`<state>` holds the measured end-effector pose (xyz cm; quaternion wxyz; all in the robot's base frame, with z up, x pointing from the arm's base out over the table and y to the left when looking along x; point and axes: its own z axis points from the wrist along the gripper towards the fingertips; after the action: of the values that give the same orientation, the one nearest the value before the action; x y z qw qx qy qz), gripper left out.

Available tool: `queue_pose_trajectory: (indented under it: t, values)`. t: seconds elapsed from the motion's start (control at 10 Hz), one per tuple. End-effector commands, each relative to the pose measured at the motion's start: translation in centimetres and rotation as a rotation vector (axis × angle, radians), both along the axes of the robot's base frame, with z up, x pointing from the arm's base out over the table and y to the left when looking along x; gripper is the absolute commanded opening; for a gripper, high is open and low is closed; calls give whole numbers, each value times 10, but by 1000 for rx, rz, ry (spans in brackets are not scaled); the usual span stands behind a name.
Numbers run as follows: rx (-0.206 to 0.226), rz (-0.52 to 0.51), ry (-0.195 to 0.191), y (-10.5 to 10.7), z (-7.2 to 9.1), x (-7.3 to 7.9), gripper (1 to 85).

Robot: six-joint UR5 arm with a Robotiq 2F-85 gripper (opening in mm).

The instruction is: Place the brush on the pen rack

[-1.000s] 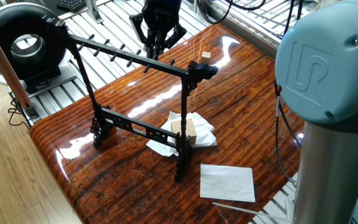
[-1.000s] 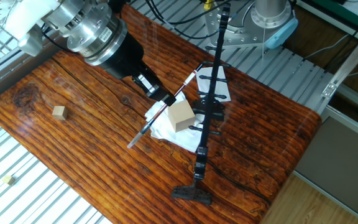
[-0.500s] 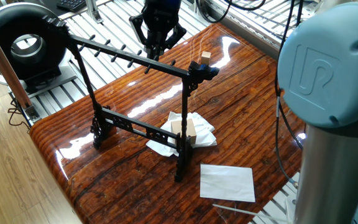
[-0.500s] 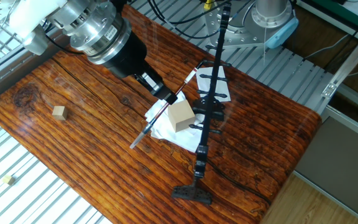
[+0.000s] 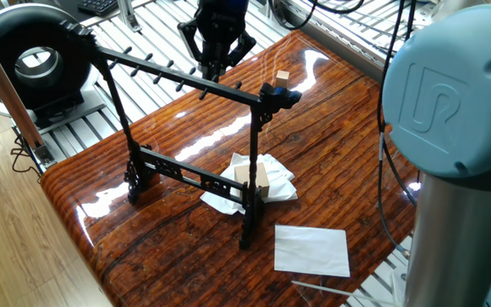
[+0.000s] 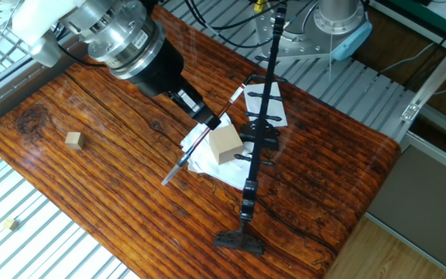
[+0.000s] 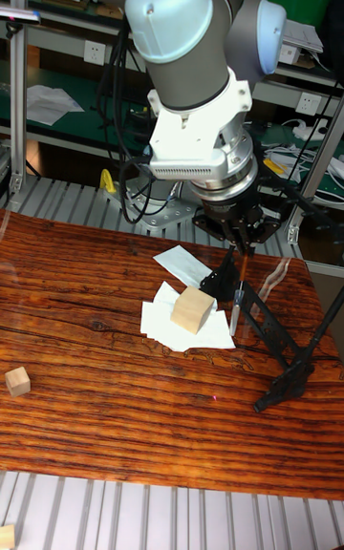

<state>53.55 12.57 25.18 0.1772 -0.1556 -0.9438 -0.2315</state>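
Brush (image 6: 200,141) clamped between fingers (image 6: 204,118), beside pen rack (image 6: 258,132).

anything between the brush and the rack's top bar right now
Nothing visible. The claw holds the brush just beside the pen rack, near its peg-lined top bar. The wooden block and the crumpled paper sit lower, on the table.

The pen rack (image 5: 186,128) stands upright on the desk (image 5: 339,162): a black metal frame with two posts, a peg-lined top bar and a lower crossbar. The brush (image 6: 200,141), slender and dark, hangs tilted above the desk, beside the top bar.
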Motion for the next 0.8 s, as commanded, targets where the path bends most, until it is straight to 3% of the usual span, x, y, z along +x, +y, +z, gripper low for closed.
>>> queue_pose_trajectory:
  t: [0.0, 0.3, 0.7]
  values:
    - [12, 20, -35, 2, 3, 3, 163]
    - [14, 31, -64, 1, 1, 8, 250]
    - [8, 38, -79, 0, -1, 10, 250]
